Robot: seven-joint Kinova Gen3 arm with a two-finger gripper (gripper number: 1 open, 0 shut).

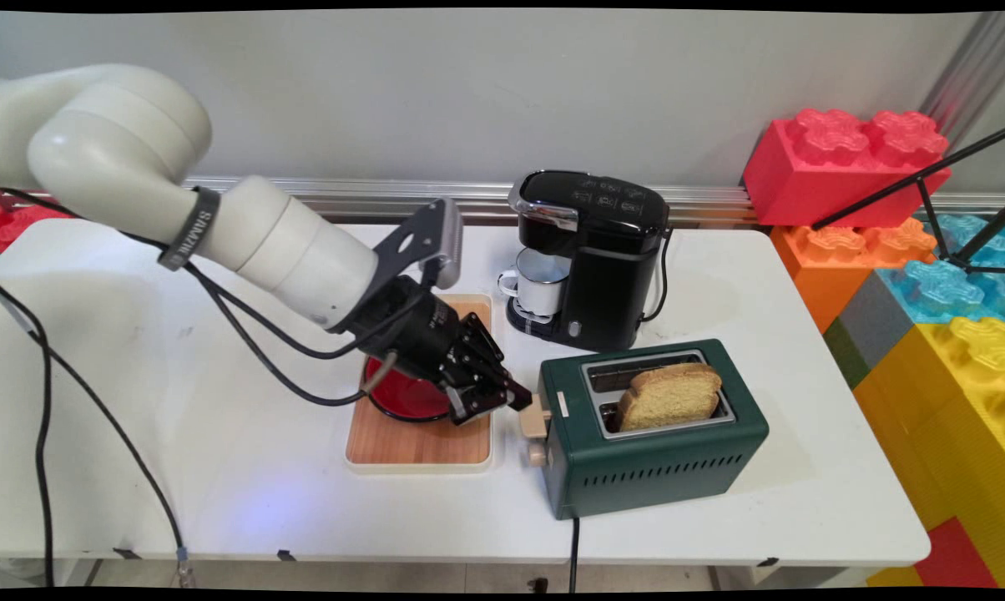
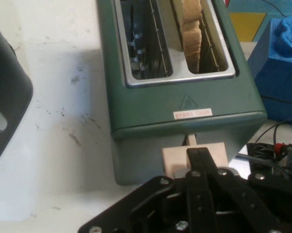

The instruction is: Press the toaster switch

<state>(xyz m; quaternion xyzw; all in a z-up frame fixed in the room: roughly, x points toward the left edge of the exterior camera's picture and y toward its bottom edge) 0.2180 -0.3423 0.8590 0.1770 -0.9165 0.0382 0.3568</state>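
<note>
Gripper [image 1: 515, 399] low at the left end of the green toaster [image 1: 661, 442], fingers closed together and touching the pale lever [image 1: 536, 420] from above. Holding nothing. Lever directly under the fingertips, on the toaster's short end wall facing the arm; small knob [image 1: 537, 456] just below it. Bread slice [image 1: 668, 394] standing in the nearer slot. Behind the gripper, red bowl [image 1: 406, 401] on wooden tray [image 1: 419, 446]. Beyond the toaster, black coffee maker [image 1: 590, 259] with white mug [image 1: 540, 284].

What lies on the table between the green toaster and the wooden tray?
The gripper sits there, at the cream lever on the green toaster, beside the wooden tray. The main view shows this; below it, bare table.
</note>
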